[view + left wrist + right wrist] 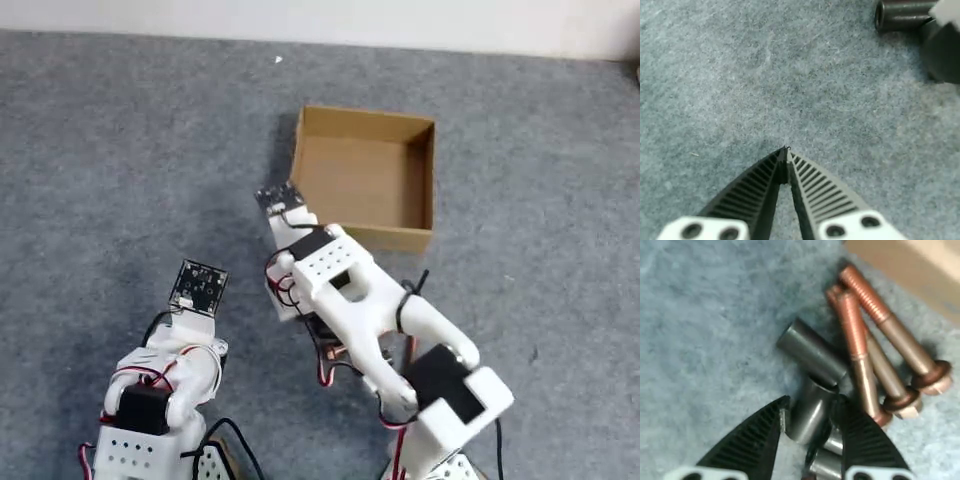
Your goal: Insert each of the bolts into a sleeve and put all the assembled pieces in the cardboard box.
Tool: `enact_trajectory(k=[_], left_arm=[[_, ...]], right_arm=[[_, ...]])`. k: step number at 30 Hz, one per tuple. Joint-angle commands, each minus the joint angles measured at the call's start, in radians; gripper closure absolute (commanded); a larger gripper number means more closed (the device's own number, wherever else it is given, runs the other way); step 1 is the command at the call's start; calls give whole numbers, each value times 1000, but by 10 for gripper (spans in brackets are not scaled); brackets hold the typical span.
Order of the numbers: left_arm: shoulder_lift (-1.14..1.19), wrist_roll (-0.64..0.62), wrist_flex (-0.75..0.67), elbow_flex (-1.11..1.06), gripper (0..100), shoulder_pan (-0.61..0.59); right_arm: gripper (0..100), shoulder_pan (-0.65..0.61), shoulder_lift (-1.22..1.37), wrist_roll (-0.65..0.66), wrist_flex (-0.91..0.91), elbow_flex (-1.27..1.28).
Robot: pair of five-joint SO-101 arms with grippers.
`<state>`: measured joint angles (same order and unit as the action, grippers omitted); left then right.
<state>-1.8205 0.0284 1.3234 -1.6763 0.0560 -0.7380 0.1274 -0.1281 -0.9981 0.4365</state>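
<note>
Three bolts (pixel 860 355) and some sleeves (pixel 812 352) are heaped beside the box (pixel 390 238), whose inside is seen as bare cardboard.
The bolts are lying crossed on the grey bench (pixel 120 150), close to the box wall and touching the sleeves. The right jaws are parted, with one tilted sleeve (pixel 810 410) set between them. The left jaws are closed, tips met, and are held low over the bench, apart from the box.
</note>
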Motion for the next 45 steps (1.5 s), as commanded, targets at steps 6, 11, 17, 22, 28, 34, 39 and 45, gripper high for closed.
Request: enact_trajectory(k=[6, 11, 17, 22, 28, 34, 39, 45], left_arm=[[-13, 2, 5, -19, 993, 15], [-13, 2, 5, -19, 993, 15], [-13, 2, 5, -19, 993, 15], [-13, 2, 5, -19, 993, 15], [-13, 2, 5, -19, 993, 15], [-13, 2, 5, -19, 993, 15], [-13, 2, 5, -19, 993, 15], [-13, 2, 5, -19, 993, 15]], right_arm=[[926, -5, 76, -5, 8, -50], [993, 19, -8, -5, -27, -51], [995, 110, -248, 51, -133, -51], [995, 148, -490, 78, -237, -45], [995, 216, -750, 80, -303, 39], [995, 314, -923, 80, -300, 183], [995, 412, -1003, 84, -298, 274], [995, 541, -1058, 123, -214, 430]])
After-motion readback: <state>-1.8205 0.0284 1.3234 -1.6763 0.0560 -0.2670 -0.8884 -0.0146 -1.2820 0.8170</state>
